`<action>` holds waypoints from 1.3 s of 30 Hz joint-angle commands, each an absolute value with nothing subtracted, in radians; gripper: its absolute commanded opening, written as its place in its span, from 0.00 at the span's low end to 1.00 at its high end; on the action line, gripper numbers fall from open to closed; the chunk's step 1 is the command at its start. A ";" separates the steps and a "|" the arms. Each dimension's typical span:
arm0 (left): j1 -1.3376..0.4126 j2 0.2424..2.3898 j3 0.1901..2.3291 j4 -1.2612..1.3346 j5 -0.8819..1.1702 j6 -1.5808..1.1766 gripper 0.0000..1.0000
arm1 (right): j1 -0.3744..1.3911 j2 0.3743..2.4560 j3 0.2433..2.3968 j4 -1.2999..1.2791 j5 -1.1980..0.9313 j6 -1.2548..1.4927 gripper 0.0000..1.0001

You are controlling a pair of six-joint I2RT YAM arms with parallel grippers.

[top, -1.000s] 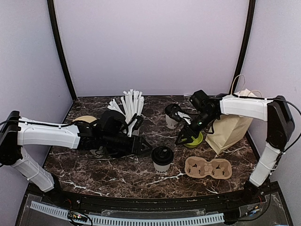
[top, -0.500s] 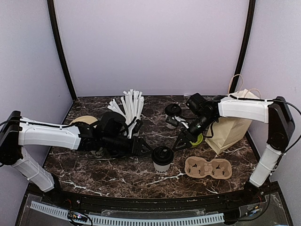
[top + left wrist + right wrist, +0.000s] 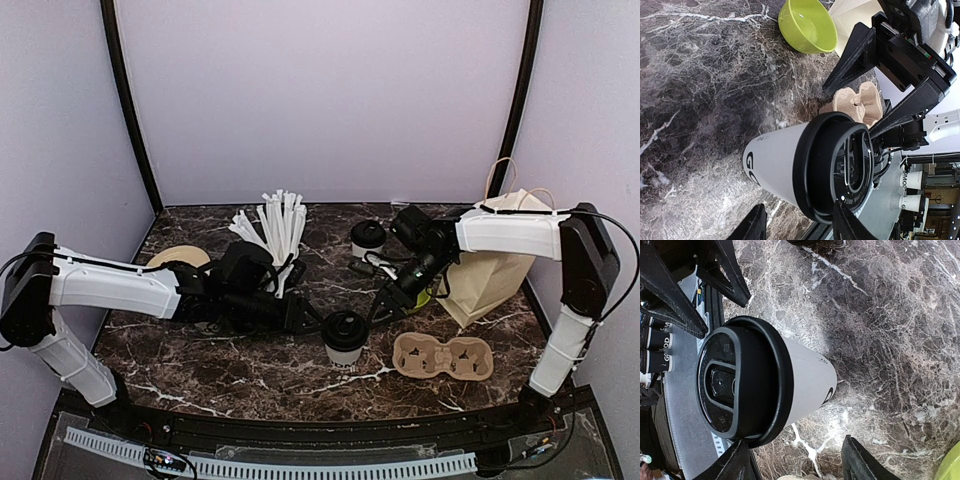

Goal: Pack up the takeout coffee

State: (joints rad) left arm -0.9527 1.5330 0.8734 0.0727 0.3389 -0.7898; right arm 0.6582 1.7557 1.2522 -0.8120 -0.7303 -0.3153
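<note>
1. Lavender walls close in a dark marble table [image 3: 200, 365]. From above, a small white paper cup with a round black plastic lid [image 3: 345, 337] stands upright near the front middle. A second lidded cup [image 3: 368, 238] stands well behind it. A moulded brown cardboard cup carrier [image 3: 440, 357] lies just right of the near cup, with a tan paper bag [image 3: 490, 275] behind it. A white cup of white straws [image 3: 280, 225] sits at the back.
2. In the same view the left gripper [image 3: 316, 318] stretches in from the left and the right gripper [image 3: 383, 303] from the right. Both are close to the near cup.
3. In the left wrist view the left gripper [image 3: 800, 225] has its jaws parted and holds nothing. Its tips are right at the lid's rim, though I cannot tell if they touch. Beyond are the right gripper's black fingers [image 3: 855, 57] and a lime green plastic bowl [image 3: 807, 25].
4. In the right wrist view the right gripper [image 3: 800, 462] is spread wide and empty, with the near cup [image 3: 800, 385] just ahead. The left gripper's fingers [image 3: 670, 290] face it from the far side.
5. The worry is that two grippers are converging on one light, top-heavy cup. Their fingers could clash, or one could nudge the cup over before the other has it. A pinch at the lid alone might also pop the lid off.
</note>
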 commanded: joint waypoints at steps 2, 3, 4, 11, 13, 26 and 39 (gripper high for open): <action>-0.948 1.481 0.855 0.051 0.297 -0.785 0.49 | 0.667 1.777 1.259 -0.820 -0.740 -0.311 0.62; -0.947 1.474 0.850 0.051 0.297 -0.787 0.49 | 0.667 1.779 1.259 -0.820 -0.737 -0.310 0.62; -0.948 1.470 0.848 0.053 0.298 -0.787 0.48 | 0.667 1.779 1.261 -0.821 -0.735 -0.307 0.62; -0.945 1.481 0.843 0.052 0.304 -0.796 0.48 | 0.667 1.779 1.261 -0.819 -0.723 -0.303 0.62; -0.946 1.494 0.845 0.060 0.309 -0.795 0.47 | 0.667 1.781 1.262 -0.819 -0.720 -0.302 0.62; -0.944 1.588 0.875 0.053 0.331 -0.794 0.47 | 0.672 1.785 1.252 -0.811 -0.715 -0.304 0.63; -0.943 1.719 0.832 -0.143 0.304 -0.805 0.40 | 0.675 1.865 1.227 -0.757 -0.491 -0.218 0.60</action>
State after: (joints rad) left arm -0.9344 1.6070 0.9024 0.0250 0.3698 -0.8158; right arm 0.6579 1.7748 1.2537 -0.8249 -0.7166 -0.2508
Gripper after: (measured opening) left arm 0.410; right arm 0.607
